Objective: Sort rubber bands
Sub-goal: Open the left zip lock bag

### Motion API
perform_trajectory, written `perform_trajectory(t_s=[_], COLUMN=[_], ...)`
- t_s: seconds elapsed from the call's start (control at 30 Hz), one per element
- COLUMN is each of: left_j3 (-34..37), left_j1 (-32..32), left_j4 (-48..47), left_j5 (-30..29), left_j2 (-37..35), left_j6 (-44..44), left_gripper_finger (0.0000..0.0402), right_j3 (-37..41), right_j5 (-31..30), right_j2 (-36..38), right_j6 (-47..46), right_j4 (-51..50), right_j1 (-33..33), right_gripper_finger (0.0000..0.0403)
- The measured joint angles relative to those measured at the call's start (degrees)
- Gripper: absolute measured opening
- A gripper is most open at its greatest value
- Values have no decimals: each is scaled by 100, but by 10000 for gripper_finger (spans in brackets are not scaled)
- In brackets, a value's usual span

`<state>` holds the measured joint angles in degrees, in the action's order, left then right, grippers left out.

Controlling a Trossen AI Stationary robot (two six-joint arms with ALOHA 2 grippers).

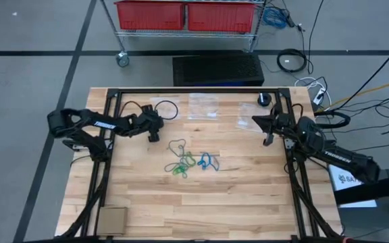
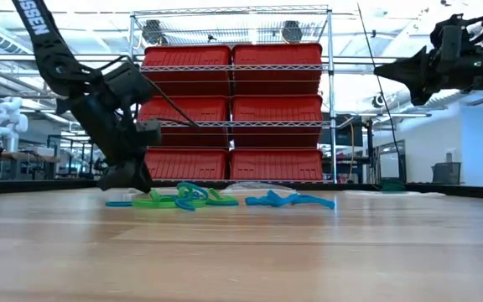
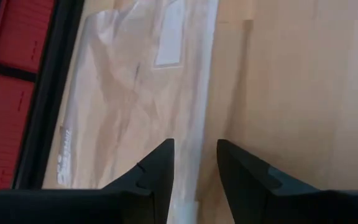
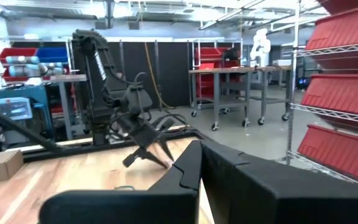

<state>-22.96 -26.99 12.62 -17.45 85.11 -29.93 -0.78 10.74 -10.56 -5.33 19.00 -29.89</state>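
The rubber bands (image 1: 189, 160) lie in a loose pile on the middle of the wooden table: green loops (image 2: 179, 199), blue loops (image 2: 292, 200) and a thin dark loop (image 1: 177, 145). My left gripper (image 1: 154, 133) hangs low over the table (image 2: 128, 178), left of and behind the pile. Its fingers are open, and in the left wrist view (image 3: 194, 158) they point at a clear bag. My right gripper (image 1: 267, 138) is raised well above the table (image 2: 386, 74), to the right of the pile. Its fingers (image 4: 201, 165) are shut.
Three clear plastic bags (image 1: 204, 104) (image 1: 245, 122) lie flat near the far edge. A black cable loop (image 1: 165, 108) lies by the left gripper, and a black knob (image 1: 264, 99) sits at the far right. A cardboard piece (image 1: 112, 219) lies at the near left corner. Dark frame rails (image 1: 110, 115) border the table.
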Motion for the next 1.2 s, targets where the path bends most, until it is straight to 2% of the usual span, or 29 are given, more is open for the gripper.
perform_trajectory(t_s=[0.17, 0.23, 0.33, 0.43, 0.6, 0.7, 0.8, 1.0, 1.2], left_j3=[-212, -328, -439, -522, -728, -949, -1157, -1555, -1761], left_j1=[-110, -131, -132, -127, 95, 340, 579, 905, 1180], left_j4=[68, 32, -38, -149, -730, -1237, -1617, -1816, -1809], left_j5=[-28, -25, 16, 26, 73, 577, 769, 1165, 1472], left_j2=[474, 612, 725, 708, 260, -268, -810, -1566, -1718], left_j6=[-28, -83, -146, 24, 653, 1014, 1269, 1604, 1913], left_gripper_finger=[122, 97, 30, 10, 4, 3, 2, 1, 1], right_j3=[0, 0, 0, 0, 0, -59, -334, -1310, -2527], right_j5=[11, 10, 15, 2, 16, 129, 132, -27, -337], right_j2=[-214, -296, -406, -517, -723, -908, -1181, -2074, -3537], right_j6=[298, 343, 197, -69, -34, 95, 93, 408, 754], right_j4=[54, 250, 638, 755, 781, 704, 490, -57, -757], right_j1=[0, 0, 0, 0, 4, 66, 200, 645, 1082], right_gripper_finger=[0, 0, 0, 0, 0, 0, 4, 60, 140])
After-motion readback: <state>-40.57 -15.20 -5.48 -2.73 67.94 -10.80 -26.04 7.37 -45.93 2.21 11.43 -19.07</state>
